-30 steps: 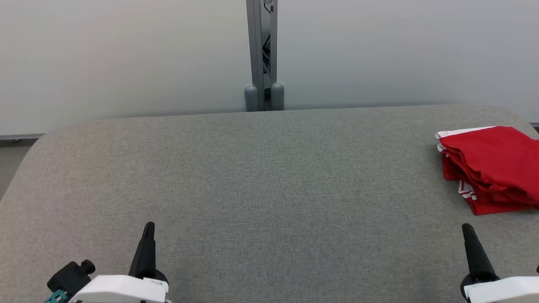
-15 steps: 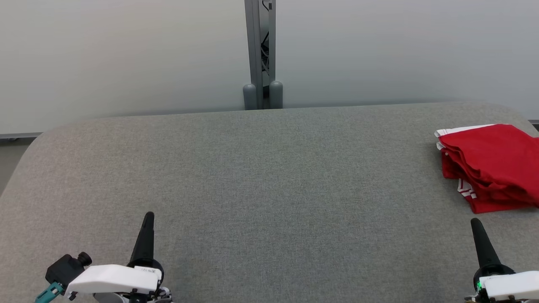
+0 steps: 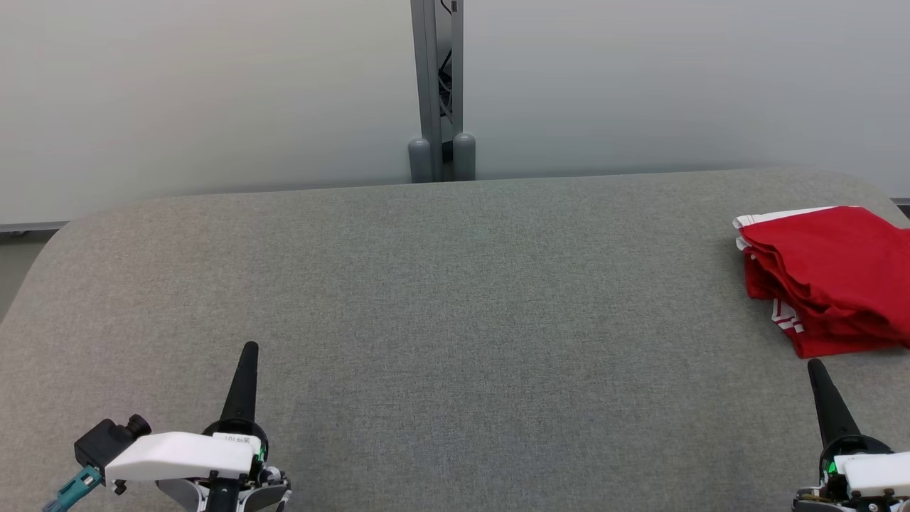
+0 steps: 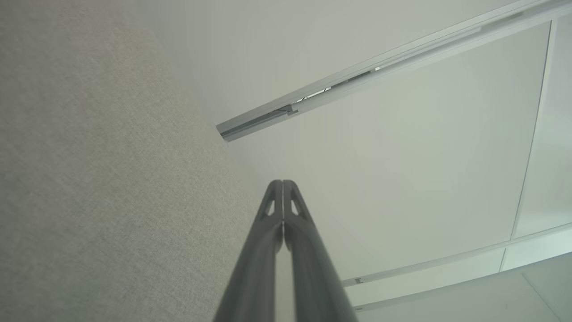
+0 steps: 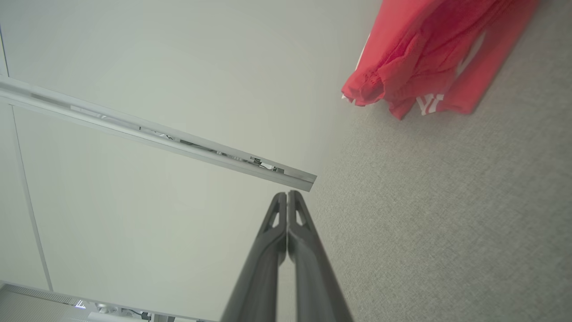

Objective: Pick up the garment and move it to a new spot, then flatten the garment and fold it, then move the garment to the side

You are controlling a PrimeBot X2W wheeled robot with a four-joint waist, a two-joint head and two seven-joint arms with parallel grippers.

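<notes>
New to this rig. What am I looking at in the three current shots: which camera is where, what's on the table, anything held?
It is a wheeled robot with two arms, each ending in a gripper of two long dark fingers. The wide shot is from its head camera, looking down at a grey padded table. The left gripper sits at lower left, the right gripper at lower right. The other two shots are from wrist cameras, each looking along its own fingers, hence the odd tilt. In both, the fingers are pressed together: shut, holding nothing. A folded red garment with white trim lies at the table's right edge; the right wrist view catches it too. Neither gripper touches it.
</notes>
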